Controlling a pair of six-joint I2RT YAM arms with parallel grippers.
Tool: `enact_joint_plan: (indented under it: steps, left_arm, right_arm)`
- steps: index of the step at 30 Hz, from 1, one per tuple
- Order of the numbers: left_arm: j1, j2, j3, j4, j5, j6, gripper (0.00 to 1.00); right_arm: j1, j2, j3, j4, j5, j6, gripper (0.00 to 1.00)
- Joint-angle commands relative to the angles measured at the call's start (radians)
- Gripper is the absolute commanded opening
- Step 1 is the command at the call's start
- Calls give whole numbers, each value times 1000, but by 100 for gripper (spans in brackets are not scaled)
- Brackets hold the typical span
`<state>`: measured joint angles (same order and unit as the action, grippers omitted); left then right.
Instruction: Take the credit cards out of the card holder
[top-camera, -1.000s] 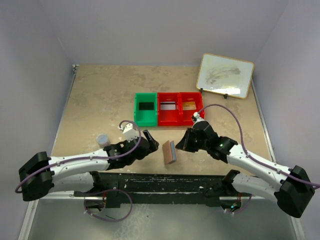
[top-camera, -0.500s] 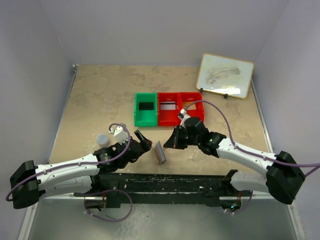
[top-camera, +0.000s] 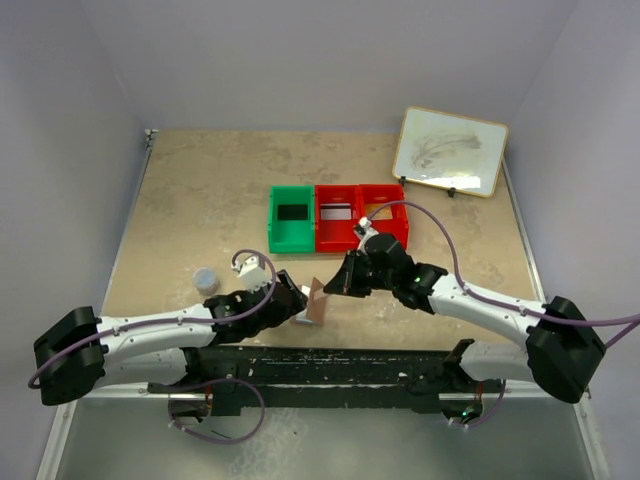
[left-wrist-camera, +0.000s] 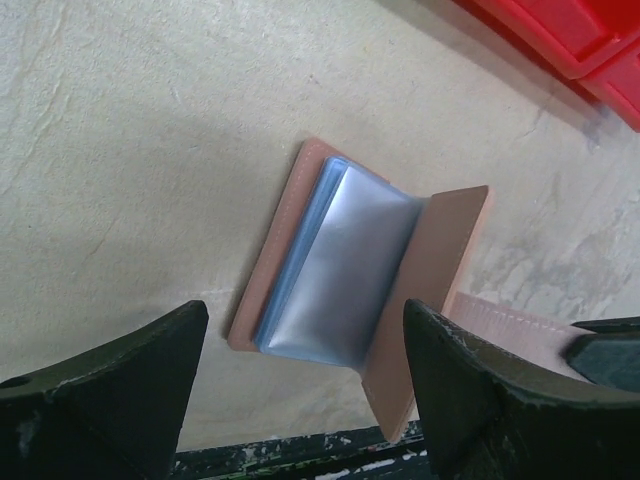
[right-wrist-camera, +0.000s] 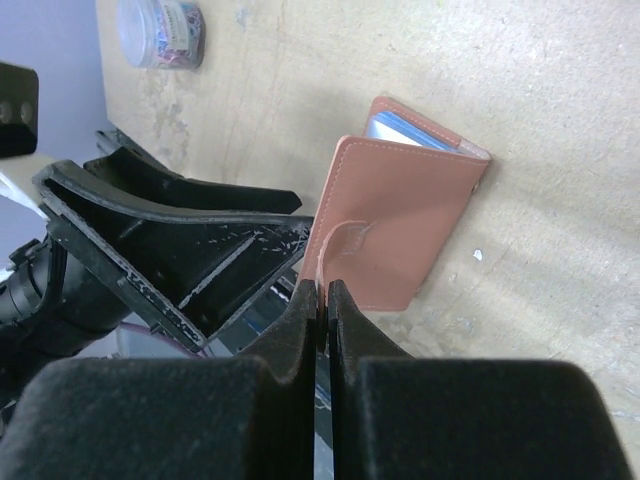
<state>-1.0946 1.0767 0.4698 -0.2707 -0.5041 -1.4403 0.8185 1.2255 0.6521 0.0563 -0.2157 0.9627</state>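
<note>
Card holder (left-wrist-camera: 345, 265), propped open, just ahead of the spread left pincer (left-wrist-camera: 305, 330), long axis in line with it; right pincer (right-wrist-camera: 322, 295) pinches its cover.

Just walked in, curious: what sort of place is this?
Likely a robot test bench: left arm and right arm mounted at a table, plain walls around, bins and a wallet as props.

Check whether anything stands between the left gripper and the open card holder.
Nothing visible does. The left gripper, jaws open, faces the card holder across bare table. The right gripper pinches its flap from the other side, outside that path.
</note>
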Motion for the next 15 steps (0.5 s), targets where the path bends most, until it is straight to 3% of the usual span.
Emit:
enact_joint_plan:
  steps: [1, 10, 15]
  left_arm:
    - [3, -1, -1, 31, 13, -17, 76]
    - [3, -55, 11, 79, 27, 68, 80]
    - [3, -21, 33, 145, 96, 140, 81]
  right_arm:
    - [7, -23, 32, -43, 88, 23, 0]
    - [-26, -69, -4, -325, 251, 11, 0]
    - [-27, -76, -86, -332, 251, 36, 0]
